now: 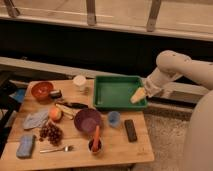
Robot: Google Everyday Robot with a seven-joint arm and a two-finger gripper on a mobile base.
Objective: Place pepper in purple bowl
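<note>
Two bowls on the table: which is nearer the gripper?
The purple bowl, mid-table beside the light-blue cup; the orange-red bowl sits far left. The gripper is over the right end of the green tray.

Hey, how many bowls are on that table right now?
2: the orange-red bowl far left on the table, and the purple bowl near the middle, beside the pepper. The gripper hangs over the green tray, at its right edge.

one high camera looks down on the table [116, 151], pincer [138, 95] over green tray [118, 78] at right.
</note>
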